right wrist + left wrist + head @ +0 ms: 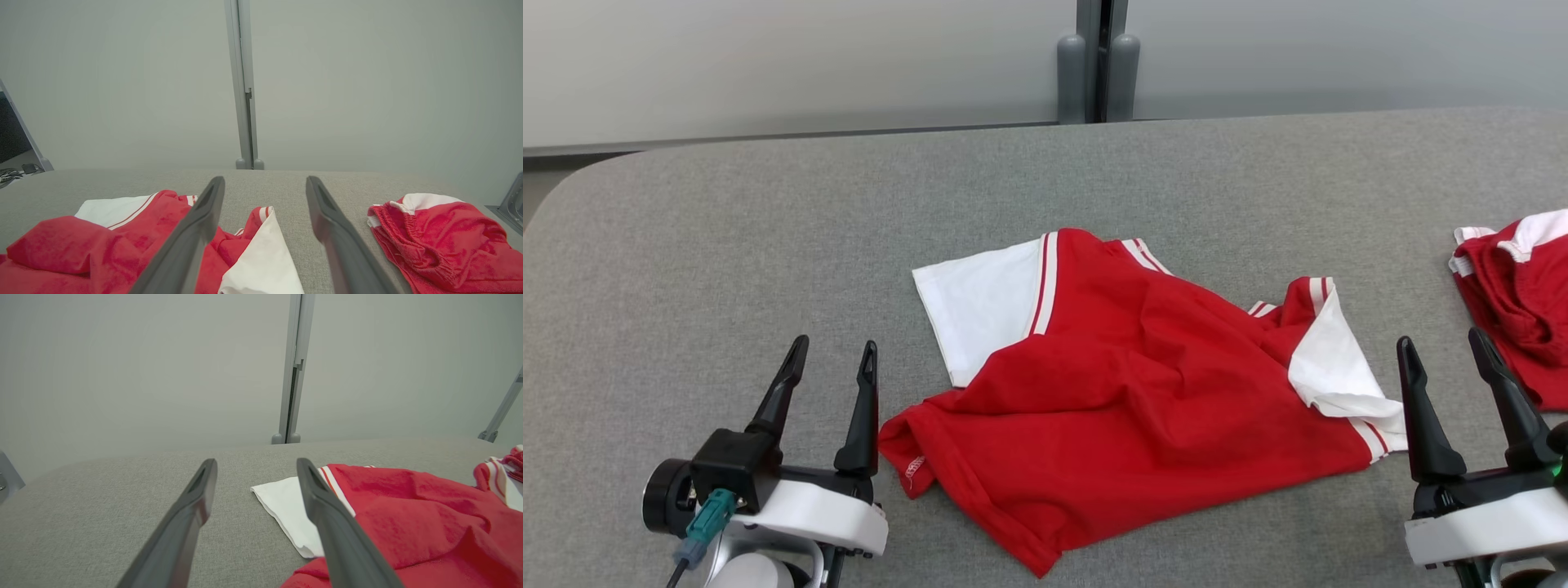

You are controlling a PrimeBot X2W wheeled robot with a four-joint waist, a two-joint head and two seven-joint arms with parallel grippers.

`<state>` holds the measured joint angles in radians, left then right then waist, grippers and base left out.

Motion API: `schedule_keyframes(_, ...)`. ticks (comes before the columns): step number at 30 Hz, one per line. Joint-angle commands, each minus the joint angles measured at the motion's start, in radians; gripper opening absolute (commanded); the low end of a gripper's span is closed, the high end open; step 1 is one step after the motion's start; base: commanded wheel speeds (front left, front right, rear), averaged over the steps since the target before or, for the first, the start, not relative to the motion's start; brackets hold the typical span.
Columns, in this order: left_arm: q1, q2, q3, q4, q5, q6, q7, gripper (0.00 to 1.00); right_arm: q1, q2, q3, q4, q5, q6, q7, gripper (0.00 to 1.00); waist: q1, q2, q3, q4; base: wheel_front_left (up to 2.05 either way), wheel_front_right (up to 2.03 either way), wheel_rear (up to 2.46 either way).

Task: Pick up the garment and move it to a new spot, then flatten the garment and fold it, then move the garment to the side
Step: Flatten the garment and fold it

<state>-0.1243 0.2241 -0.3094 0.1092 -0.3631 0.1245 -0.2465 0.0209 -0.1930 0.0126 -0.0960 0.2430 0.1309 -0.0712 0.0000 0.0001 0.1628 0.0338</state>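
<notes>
Red shirt is laid rumpled on the table between left gripper and right gripper, both spread wide, nothing held. Risk: the folded-over white sleeve could be pinched double-layered, and the second garment snagged.

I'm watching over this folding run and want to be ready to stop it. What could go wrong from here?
1. The shirt lies rumpled, with one white sleeve folded back on itself; folding before smoothing would likely trap creases.
2. A second red garment lies close to the open right gripper, which might snag it by mistake.
</notes>
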Motion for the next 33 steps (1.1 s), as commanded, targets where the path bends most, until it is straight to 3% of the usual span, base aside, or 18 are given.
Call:
schedule_keyframes(1,0.012,0.007,0.001,-0.005,-0.006,0.007,0.006,1.00,0.013,0.003,0.002,-0.010,-0.003,0.000,0.007,1.00,0.0000,-0.0001,-0.015,-0.007,0.00,0.00,0.00)
schedule_keyframes(15,0.034,0.011,-0.028,-0.015,-0.006,0.017,0.049,1.00,0.033,0.023,-0.007,-0.029,0.008,0.000,0.027,1.00,0.0000,-0.0001,-0.033,-0.001,0.00,0.00,0.00)
schedule_keyframes(24,0.092,-0.034,-0.134,0.041,-0.091,-0.038,0.266,1.00,0.025,0.038,0.008,-0.018,0.019,0.000,0.031,1.00,0.0000,-0.0001,0.005,0.005,0.00,0.00,0.00)
schedule_keyframes(29,0.089,-0.057,-0.153,0.083,-0.132,-0.068,0.299,0.98,0.016,0.041,0.012,-0.009,0.027,0.000,0.032,1.00,0.0000,-0.0001,0.022,0.005,0.00,0.00,0.00)
schedule_keyframes(31,0.075,-0.060,-0.155,0.088,-0.134,-0.083,0.284,0.29,0.012,0.041,0.011,-0.005,0.029,0.000,0.029,1.00,0.0000,-0.0001,0.024,0.005,0.00,0.00,0.00)
schedule_keyframes(32,0.075,-0.060,-0.155,0.088,-0.134,-0.083,0.284,0.29,0.012,0.041,0.011,-0.005,0.029,0.000,0.029,1.00,0.0000,-0.0001,0.024,0.005,0.00,0.00,0.00)
schedule_keyframes(33,0.070,-0.064,-0.152,0.088,-0.142,-0.090,0.275,0.00,0.009,0.040,0.010,-0.003,0.029,0.000,0.027,1.00,0.0000,-0.0001,0.025,0.004,0.00,0.00,0.00)
